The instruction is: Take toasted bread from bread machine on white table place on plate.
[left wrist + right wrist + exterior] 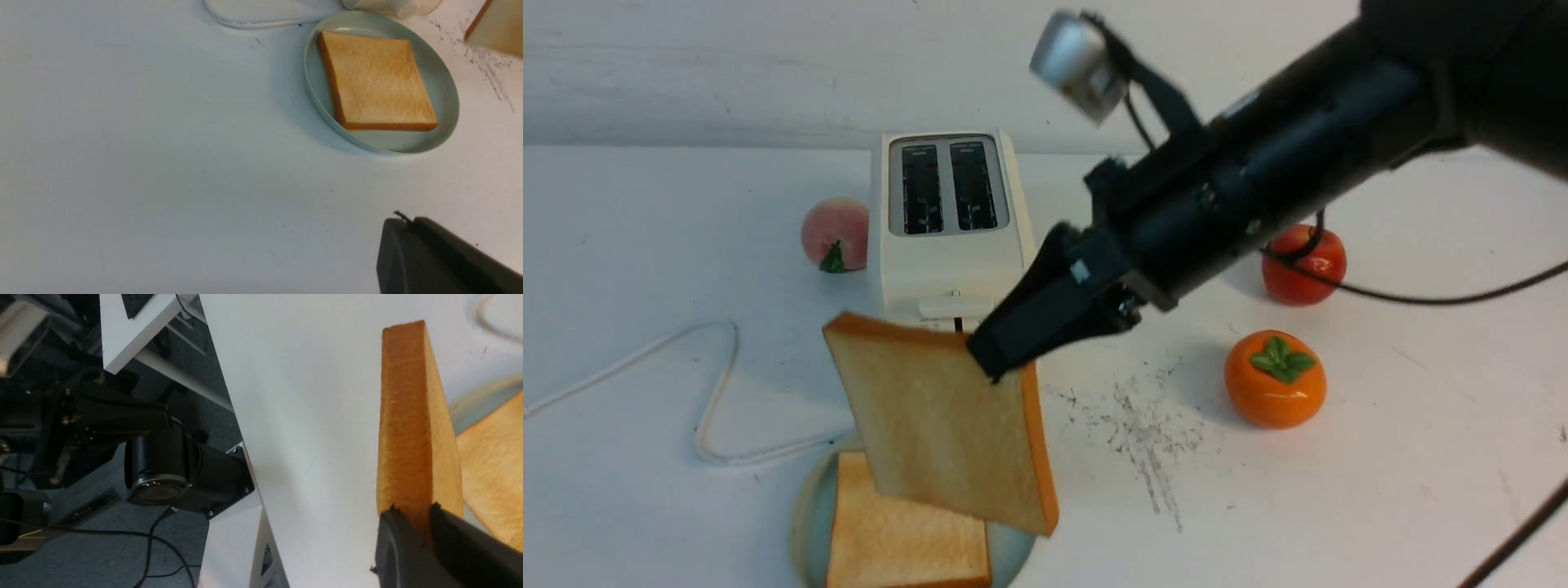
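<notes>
The desk (pixel 1380 457) is a flat, matte white sheet, marred near its middle by a grey-black patch of scratches (pixel 1147 433). On it stands the bread machine (pixel 952 261), a cream boxy body with rounded corners and a silver-grey top cut by two dark slots. A thin white cord (pixel 715 384) loops across the desk to its left. In front of the bread machine lies the plate (pixel 809 514), round, shallow, smooth, pale blue-green with a paler rim. A flat slice (pixel 903 539) of toasted bread rests in the plate. It is square, with a golden-tan, finely porous face and an orange-brown band of crust. Three glossy round fruits sit about: a pink peach (pixel 835 233) just left of the bread machine, and on the right a red fruit (pixel 1305 263) and an orange persimmon (pixel 1274 377) with a green leaf cap.

The right pincer (pixel 995 359), black and wedge-shaped, is clamped on the upper right corner of the held slice (pixel 935 425), one finger pressed to each face. That slice hangs tilted in the air above the plate, in front of the bread machine, clear of the slice below.

The left pincer (pixel 402 228), matte black with a rounded tip, is clenched tight on nothing and hovers over bare desk, apart from the plate.
</notes>
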`<state>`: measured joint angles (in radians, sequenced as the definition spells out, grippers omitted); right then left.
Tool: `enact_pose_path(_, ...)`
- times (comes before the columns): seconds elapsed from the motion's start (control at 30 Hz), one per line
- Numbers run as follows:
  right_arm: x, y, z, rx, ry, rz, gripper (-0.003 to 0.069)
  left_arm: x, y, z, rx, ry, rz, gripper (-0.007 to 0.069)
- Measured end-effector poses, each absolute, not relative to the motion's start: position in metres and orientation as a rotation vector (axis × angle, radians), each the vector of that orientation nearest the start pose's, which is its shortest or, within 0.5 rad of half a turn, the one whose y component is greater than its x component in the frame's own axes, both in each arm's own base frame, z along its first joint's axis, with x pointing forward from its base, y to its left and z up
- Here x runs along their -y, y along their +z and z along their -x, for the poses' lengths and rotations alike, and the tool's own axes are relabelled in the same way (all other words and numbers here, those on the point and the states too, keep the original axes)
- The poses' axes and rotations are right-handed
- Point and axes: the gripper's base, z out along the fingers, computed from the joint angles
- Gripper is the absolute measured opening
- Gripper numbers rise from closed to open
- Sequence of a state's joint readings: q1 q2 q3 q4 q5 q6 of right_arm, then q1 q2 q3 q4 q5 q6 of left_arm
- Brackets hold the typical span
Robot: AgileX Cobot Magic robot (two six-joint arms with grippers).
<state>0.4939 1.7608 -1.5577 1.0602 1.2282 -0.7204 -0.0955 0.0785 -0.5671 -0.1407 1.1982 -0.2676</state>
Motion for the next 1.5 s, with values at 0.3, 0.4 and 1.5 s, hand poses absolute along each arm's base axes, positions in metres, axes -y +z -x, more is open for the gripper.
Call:
enact_pose_path(0.3,-0.265,0.268,-0.323,-2.329,1.604,0.938,0.0066,0.011,0.287,0.007,-2.192,-0.377,0.172,-0.0014)
enact_pose_path(0.4,-0.269,0.248,-0.33,-2.351,1.612,0.925,0.0066,0.011,0.287,0.007,-2.192,-0.377,0.172,-0.0014)
enact_pose_path(1.5,-0.17,0.312,-0.36,-2.339,1.279,0.739,0.0484,0.013,0.286,0.008,-2.203,-0.402,0.17,-0.0014)
